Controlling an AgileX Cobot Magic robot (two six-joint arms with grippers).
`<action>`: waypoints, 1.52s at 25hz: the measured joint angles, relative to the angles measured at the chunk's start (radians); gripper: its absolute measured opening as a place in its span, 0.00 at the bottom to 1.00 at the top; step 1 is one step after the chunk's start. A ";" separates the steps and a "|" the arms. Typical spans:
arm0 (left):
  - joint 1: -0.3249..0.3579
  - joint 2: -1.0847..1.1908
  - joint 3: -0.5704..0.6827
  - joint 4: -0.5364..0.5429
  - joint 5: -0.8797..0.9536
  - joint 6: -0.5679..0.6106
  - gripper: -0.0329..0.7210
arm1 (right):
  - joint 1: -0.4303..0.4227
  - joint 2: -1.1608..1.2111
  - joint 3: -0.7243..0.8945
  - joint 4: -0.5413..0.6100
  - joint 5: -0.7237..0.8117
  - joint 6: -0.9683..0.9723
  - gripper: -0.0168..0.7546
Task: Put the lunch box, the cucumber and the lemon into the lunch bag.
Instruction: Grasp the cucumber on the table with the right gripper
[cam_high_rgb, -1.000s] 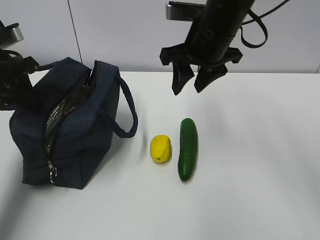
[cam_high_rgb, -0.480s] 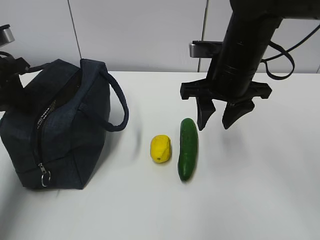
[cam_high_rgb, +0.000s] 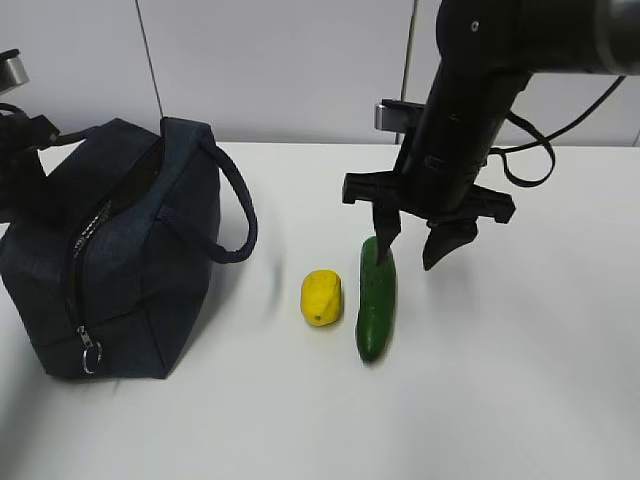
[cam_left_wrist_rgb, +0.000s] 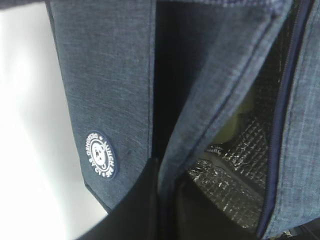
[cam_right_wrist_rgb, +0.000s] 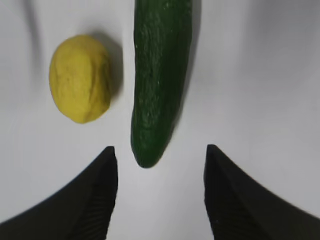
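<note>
Both right tool fingers straddle cucumber end, prob. untouched.

I've got a plain white table filling the lower part of the exterior view, matte, with soft grey shadows on it. Behind it I see a pale grey wall split by thin vertical seams into panels. Both wrist views show the same white tabletop and nothing more of the surroundings.
</note>
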 joint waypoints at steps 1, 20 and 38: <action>0.000 0.000 0.000 0.000 0.000 0.000 0.03 | 0.000 0.008 0.000 0.002 -0.019 0.008 0.56; 0.000 0.000 0.000 0.000 0.006 0.000 0.03 | 0.000 0.208 -0.014 -0.014 -0.211 0.031 0.56; 0.000 0.000 0.000 0.001 0.006 0.000 0.03 | 0.000 0.224 -0.017 -0.051 -0.265 0.031 0.56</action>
